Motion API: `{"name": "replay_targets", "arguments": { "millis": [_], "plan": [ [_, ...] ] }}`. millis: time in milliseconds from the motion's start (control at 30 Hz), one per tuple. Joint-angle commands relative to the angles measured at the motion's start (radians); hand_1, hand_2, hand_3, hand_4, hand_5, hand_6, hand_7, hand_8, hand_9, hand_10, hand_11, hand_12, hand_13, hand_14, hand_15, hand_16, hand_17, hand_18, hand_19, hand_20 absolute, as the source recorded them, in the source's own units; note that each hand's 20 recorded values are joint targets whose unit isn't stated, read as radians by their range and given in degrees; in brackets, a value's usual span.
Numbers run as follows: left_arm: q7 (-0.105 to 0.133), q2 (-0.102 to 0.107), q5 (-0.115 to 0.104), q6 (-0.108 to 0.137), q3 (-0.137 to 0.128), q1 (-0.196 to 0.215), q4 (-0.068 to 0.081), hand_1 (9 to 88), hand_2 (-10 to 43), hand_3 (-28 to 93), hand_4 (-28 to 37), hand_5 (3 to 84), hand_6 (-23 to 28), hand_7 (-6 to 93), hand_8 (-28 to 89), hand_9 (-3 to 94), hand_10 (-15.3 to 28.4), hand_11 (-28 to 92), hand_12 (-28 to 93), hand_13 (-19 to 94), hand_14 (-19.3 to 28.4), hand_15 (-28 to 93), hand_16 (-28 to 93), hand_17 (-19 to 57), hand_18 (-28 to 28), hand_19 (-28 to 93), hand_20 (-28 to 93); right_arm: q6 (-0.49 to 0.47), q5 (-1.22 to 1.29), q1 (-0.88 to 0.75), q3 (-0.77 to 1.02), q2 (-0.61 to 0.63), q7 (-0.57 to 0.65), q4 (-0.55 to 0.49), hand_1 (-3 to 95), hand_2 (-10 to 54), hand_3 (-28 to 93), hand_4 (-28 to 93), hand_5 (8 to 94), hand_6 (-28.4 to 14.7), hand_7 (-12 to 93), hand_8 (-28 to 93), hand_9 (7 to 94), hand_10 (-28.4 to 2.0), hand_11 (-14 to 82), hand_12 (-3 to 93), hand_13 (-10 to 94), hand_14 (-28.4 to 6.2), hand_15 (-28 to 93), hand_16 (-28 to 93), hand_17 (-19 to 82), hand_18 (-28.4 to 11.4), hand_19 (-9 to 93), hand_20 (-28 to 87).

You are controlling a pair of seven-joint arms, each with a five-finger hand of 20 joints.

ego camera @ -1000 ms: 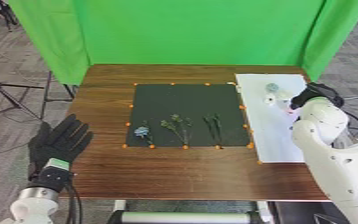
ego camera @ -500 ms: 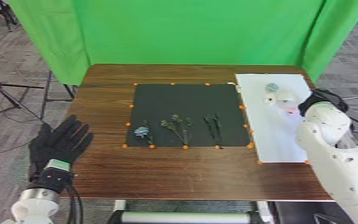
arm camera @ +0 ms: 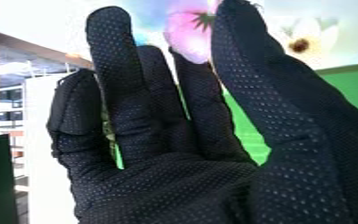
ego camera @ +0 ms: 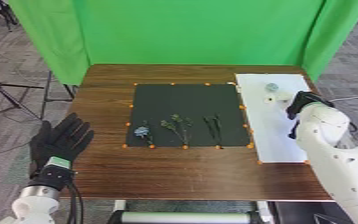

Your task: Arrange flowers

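In the head view my right hand is over the right edge of the white board, close to the white flower and a pale flower. The blue flower lies farther back. In the right wrist view this hand is open, a pink flower showing beyond the gap between fingers and thumb; contact cannot be told. A white flower with a brown centre is beyond the thumb. My left hand is open beside the table's left edge.
On the brown table lies a dark mat with orange dots round its edge. Near its front edge are a blue flower on a stem, a branching green sprig and thin green stems. A green curtain hangs behind.
My right hand first drew back to the right, then came left and a little forward over the board's edge; it now covers the pink spot seen half a second ago. The left hand is nearly still.
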Motion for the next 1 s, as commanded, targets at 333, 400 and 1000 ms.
{"name": "replay_targets", "arguments": {
  "millis": [333,400,1000],
  "plan": [
    [-0.01,0.011,-0.001,-0.011,0.01,-0.018,0.009,28.6,13.6,71,-28.3,44.5,8.1,25.3,-12,38.7,15.2,34,14,29,16.0,54,-7,-4.3,16.7,44,13,0.184,-0.14,-0.043,-0.061,-0.002,-0.088,-0.03,58.7,-9.5,68,-28,76.6,0.5,32,5,88.8,-8.4,6.5,35.1,73,-5.6,39,41,37,-21.7,89,40],
    [-0.012,0.016,0.001,-0.016,0.019,-0.03,0.013,28.5,13.6,71,-28.3,44.4,8.1,25.2,-12,38.8,15.2,34,14,29,16.1,54,-7,-4.3,16.7,44,13,0.216,-0.152,-0.048,-0.063,0.003,-0.104,-0.071,58.6,-9.5,69,-28,77.2,0.3,32,6,89.1,-8.5,6.1,35.3,74,-5.4,39,42,38,-21.6,89,40],
    [0.003,0.042,-0.015,-0.012,0.083,-0.125,0.055,26.3,15.0,70,-28.3,43.0,7.3,15.2,-10,38.6,13.8,22,9,27,13.7,38,-11,-3.5,16.0,42,11,0.407,-0.306,0.255,-0.494,-0.268,-0.541,-0.014,57.6,-9.5,70,-28,76.7,0.4,32,7,88.7,-7.5,6.0,35.6,74,-4.8,39,44,38,-20.9,89,41]
  ]
}}
